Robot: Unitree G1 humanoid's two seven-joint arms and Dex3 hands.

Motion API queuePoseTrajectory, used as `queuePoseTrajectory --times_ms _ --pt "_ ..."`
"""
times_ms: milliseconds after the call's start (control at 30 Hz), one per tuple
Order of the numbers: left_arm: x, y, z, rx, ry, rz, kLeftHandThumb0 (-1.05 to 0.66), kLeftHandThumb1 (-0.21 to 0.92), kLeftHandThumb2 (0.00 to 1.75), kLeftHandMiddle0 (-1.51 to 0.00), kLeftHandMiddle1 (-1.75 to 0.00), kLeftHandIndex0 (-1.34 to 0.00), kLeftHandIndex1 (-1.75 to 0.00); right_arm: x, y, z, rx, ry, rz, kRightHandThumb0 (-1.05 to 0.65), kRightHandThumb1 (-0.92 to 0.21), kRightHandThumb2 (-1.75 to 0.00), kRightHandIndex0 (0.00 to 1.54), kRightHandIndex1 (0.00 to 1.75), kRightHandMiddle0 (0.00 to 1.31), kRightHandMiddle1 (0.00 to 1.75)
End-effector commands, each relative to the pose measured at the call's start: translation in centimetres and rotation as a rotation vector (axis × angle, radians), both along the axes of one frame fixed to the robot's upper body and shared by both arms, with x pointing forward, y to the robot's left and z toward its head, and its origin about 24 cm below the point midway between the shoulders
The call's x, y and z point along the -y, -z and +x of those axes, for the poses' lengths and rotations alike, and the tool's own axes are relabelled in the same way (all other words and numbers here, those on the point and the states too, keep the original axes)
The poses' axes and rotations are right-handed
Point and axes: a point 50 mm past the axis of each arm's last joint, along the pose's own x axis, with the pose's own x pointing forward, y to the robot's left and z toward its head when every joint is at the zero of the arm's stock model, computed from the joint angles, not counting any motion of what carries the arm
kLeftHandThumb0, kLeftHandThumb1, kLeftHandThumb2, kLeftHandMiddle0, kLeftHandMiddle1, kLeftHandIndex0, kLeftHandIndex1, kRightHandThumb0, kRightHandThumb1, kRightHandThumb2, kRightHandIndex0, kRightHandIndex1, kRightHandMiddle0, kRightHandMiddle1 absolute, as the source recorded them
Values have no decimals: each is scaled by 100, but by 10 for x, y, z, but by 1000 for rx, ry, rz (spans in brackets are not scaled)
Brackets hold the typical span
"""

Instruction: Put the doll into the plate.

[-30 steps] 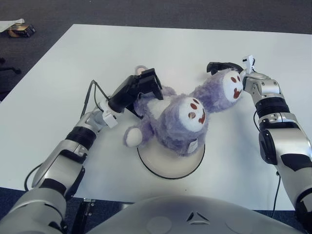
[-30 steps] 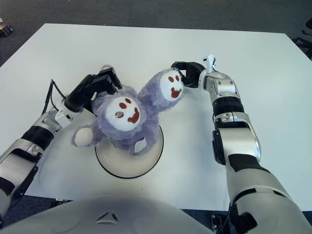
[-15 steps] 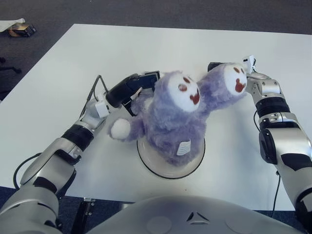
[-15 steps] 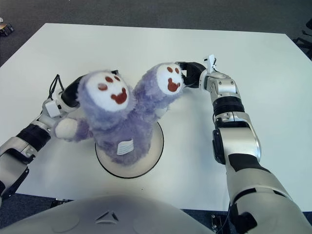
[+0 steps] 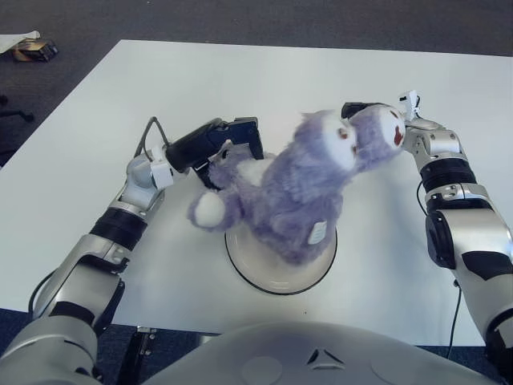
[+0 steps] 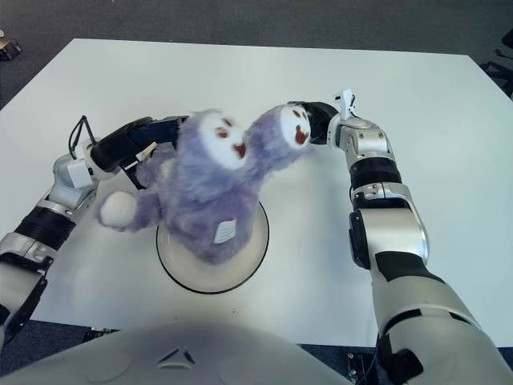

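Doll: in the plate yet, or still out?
Partly in: the doll covers the plate, held by left hand and right hand.

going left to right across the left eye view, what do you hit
left hand gripping the doll's side → purple doll standing over the white plate → right hand holding the doll's far end

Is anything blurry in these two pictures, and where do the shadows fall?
Left eye view: the doll looks soft-edged and slightly smeared, while the table edges stay crisp. Right eye view: a faint, diffuse shadow lies on the table around the plate under the doll; no hard glare shows. The left robot hand and right robot hand look sharper than the doll.
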Motion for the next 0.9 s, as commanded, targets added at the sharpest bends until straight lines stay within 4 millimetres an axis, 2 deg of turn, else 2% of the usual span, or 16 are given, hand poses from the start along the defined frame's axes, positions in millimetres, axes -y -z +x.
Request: queuePoseTrajectory --times_ms 0,133,333,533,700,867 --pt "-3 1 1 65 -28 12 -97 90 68 -36 -156 -21 -145 3 17 -5 -68 28 -27 -1 -9 -155 81 175 59 163" --pt "-2 1 1 86 -30 33 -101 92 65 -24 -143 -17 -140 3 17 -5 -69 26 -29 -1 -10 -153 79 175 60 161" --pt "-2 1 1 102 -43 36 -102 92 59 -12 -135 -13 -137 3 17 -5 -72 20 -29 -1 -9 -154 80 175 60 161" --pt "-1 2 1 94 -19 58 -104 92 54 -2 -137 -3 -134 3 18 -5 -83 29 -16 -1 -8 -156 81 175 59 164" --pt "0 3 1 114 -9 69 -105 92 55 0 -139 0 -125 4 17 -5 -82 35 -16 -1 -7 -157 82 175 61 163" --pt "-1 3 1 137 -6 69 -105 92 60 0 -118 0 -113 3 17 -6 -73 18 -18 -1 -7 -157 82 175 62 162"
